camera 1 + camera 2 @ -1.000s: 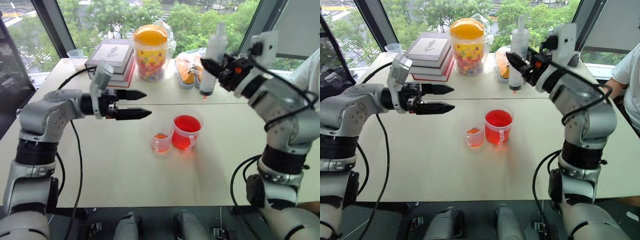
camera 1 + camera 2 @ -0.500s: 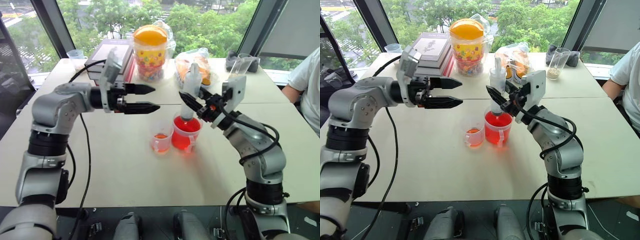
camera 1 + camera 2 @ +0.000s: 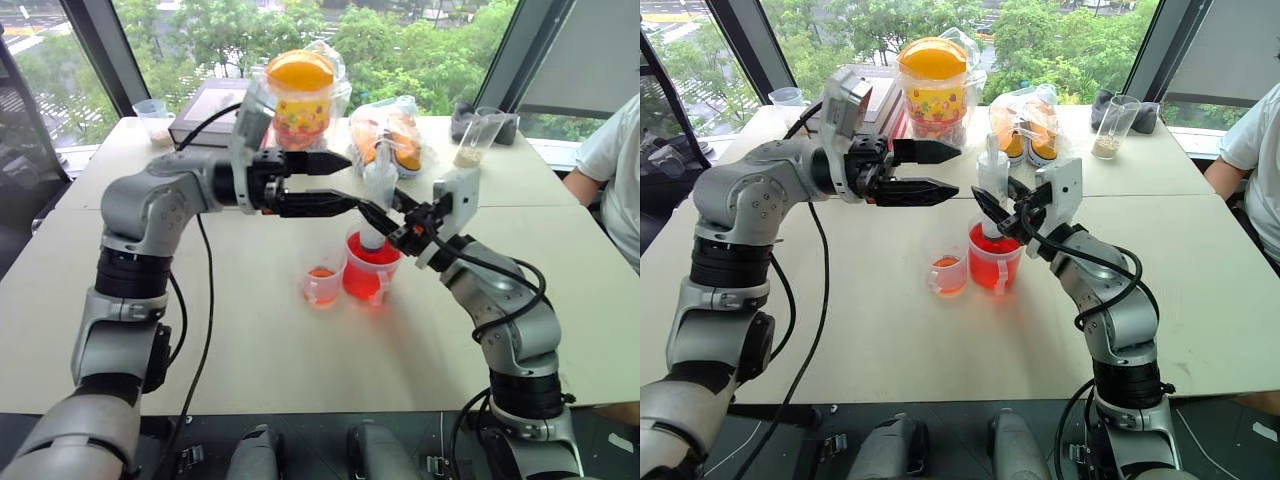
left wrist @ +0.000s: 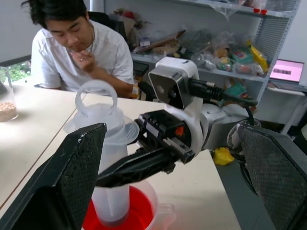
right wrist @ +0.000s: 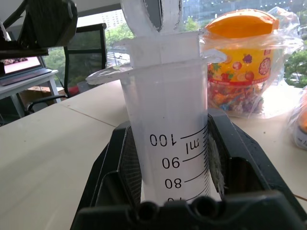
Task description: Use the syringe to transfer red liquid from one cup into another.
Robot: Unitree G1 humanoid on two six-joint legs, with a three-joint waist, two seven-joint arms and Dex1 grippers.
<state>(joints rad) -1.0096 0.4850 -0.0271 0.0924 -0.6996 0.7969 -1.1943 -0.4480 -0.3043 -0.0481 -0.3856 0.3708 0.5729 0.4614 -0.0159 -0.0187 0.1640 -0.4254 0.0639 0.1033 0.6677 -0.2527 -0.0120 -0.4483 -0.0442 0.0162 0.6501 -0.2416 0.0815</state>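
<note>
Beyond the pale table (image 3: pixel 250 340), windows showed green trees. I saw the right gripper (image 3: pixel 992 207) clamped on the syringe (image 3: pixel 992 190), which stood upright with its tip in the red liquid (image 3: pixel 992 262) of the wider cup (image 3: pixel 994 268). The smaller cup (image 3: pixel 948 275) stood just left of it. My left gripper (image 3: pixel 930 172) hovered left of the plunger, fingers spread wide, holding nothing.

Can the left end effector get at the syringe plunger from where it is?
Probably yes. The left end effector is open and level with the plunger ring, nothing between them. The right end effector grips the syringe lower, on the barrel, leaving the plunger top free.
</note>
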